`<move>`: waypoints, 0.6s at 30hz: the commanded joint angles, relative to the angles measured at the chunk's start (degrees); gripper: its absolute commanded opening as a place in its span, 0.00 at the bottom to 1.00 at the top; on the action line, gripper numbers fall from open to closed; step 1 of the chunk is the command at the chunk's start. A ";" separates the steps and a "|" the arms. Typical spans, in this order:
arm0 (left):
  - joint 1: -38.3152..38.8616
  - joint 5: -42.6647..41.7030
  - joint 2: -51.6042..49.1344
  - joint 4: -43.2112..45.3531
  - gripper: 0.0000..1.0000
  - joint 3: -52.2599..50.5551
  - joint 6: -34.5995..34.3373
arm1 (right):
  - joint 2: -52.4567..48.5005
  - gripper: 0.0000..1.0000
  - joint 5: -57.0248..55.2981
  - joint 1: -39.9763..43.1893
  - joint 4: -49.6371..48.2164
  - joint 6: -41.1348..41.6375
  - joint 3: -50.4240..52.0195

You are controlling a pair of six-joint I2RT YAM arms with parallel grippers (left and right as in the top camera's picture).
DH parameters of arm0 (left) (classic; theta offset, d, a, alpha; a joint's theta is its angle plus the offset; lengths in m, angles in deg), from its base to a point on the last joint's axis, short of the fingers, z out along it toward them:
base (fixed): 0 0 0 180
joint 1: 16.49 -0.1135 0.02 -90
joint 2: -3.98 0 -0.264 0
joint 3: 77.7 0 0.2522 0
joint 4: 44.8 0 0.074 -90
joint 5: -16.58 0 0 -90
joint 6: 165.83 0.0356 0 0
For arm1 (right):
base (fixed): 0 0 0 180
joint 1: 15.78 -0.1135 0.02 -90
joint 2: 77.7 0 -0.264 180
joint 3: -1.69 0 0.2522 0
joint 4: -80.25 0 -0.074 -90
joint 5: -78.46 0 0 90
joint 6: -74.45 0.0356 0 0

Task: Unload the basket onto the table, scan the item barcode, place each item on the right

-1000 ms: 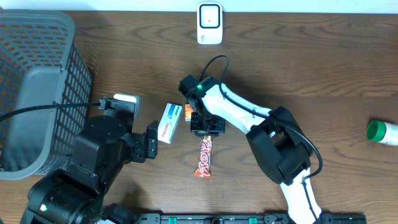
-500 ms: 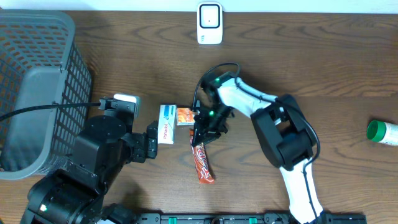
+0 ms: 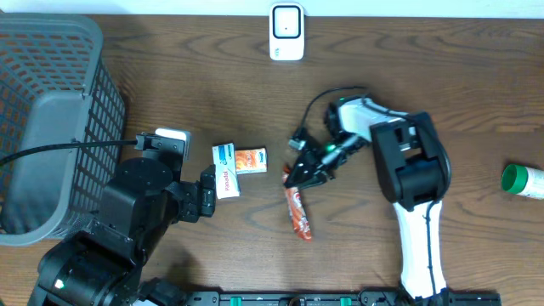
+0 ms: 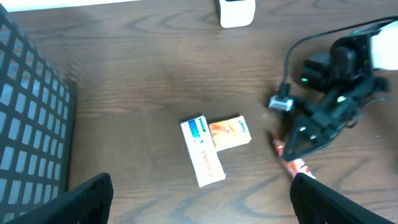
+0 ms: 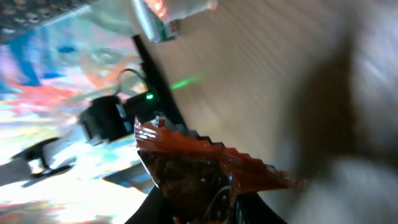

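Overhead: right gripper (image 3: pixel 299 176) pinches the snack bar (image 3: pixel 299 212) by one end, mid-bench, well short of the scanner (image 3: pixel 286 32) at the far edge. Left gripper (image 3: pixel 206 194) wide, empty.
Left wrist: bar trails loose and could swing, hiding the barcode.
Right wrist: grip only on the crimped end, so it may slip.

The snack bar (image 3: pixel 299 214) sits between the right gripper (image 3: pixel 294 178) jaws. Two touching boxes (image 3: pixel 227 172) lie left of the jaws. The scanner (image 3: pixel 286 31) stands well behind them.
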 commanded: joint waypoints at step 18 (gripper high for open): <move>0.17 0.33 0.24 -0.09 0.91 0.15 -0.90 | -0.79 0.03 22.58 9.84 19.23 -52.39 0.24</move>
